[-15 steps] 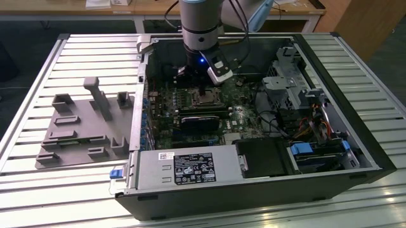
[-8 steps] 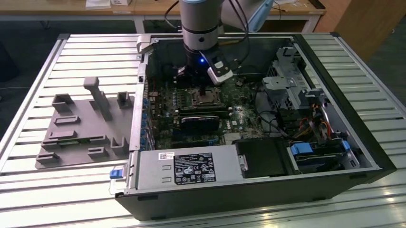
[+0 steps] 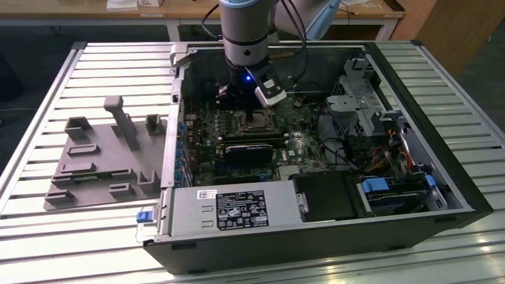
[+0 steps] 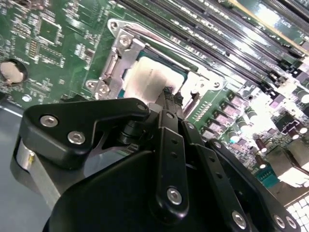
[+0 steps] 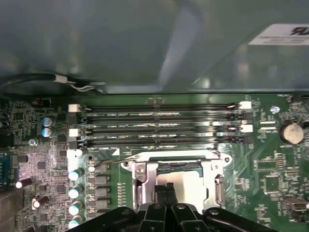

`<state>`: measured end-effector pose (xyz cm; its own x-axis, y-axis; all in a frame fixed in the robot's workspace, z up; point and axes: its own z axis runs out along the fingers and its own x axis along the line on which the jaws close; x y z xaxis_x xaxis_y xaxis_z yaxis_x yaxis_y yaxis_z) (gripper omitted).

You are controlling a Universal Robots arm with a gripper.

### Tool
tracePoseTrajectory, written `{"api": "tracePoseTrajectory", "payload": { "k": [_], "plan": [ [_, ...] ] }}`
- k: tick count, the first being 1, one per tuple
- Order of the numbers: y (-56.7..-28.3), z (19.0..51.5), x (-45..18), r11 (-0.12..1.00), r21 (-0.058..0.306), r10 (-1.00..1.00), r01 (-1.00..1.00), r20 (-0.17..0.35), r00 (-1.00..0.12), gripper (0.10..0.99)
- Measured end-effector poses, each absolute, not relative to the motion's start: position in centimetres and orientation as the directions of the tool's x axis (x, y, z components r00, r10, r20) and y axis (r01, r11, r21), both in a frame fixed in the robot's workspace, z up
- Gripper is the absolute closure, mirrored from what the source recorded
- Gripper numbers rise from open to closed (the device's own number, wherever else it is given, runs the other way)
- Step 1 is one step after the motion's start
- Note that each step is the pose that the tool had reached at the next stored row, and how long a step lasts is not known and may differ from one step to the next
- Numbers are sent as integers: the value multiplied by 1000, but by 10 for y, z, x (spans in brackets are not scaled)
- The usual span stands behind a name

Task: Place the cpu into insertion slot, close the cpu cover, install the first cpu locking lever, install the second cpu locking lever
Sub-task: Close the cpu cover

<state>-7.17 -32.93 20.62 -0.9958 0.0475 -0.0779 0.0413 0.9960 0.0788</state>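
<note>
The cpu (image 5: 189,186) shows its pale metal top, seated in the insertion slot (image 3: 254,122) on the green board. Around it the silvery cpu cover (image 5: 143,180) lies flat, framing the chip through its window; the cpu (image 4: 147,79) and cover (image 4: 112,72) also show in the second wrist view. A thin wire locking lever (image 5: 108,161) runs along the socket edge nearest the long black memory slots. My gripper (image 5: 165,189) stands directly over the socket inside the open computer case, its fingertips (image 4: 167,96) pressed together just above or on the chip's top. Nothing shows between them.
Long black memory slots (image 5: 159,121) run beside the socket. A black card (image 3: 246,152), a power supply (image 3: 229,210), a drive cage (image 3: 359,100) and loose cables (image 3: 347,157) crowd the case. A grey fixture plate (image 3: 103,160) lies at the exterior view's left.
</note>
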Motion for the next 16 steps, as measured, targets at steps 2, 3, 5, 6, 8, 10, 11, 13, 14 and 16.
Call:
{"api": "tracePoseTrajectory", "payload": {
  "k": [2, 3, 5, 6, 8, 10, 11, 13, 14, 16],
  "plan": [
    [-329, 205, -75, 996, 79, 47, 41, -78, -996, 984],
    [-329, 204, -76, 996, 79, 47, 41, -78, -996, 984],
    [-329, 203, -78, 996, 79, 47, 41, -78, -996, 984],
    [-329, 202, -79, 996, 79, 47, 41, -78, -996, 984],
    [-329, 202, -80, 996, 79, 47, 41, -78, -996, 984],
    [-329, 201, -80, 996, 79, 47, 41, -78, -996, 984],
    [-329, 200, -80, 996, 79, 47, 41, -78, -996, 984],
    [-329, 200, -80, 996, 79, 47, 40, -78, -996, 984],
    [-329, 200, -80, 996, 78, 46, 40, -78, -996, 984],
    [-329, 199, -80, 996, 79, 45, 39, -78, -996, 984]
  ]
}}
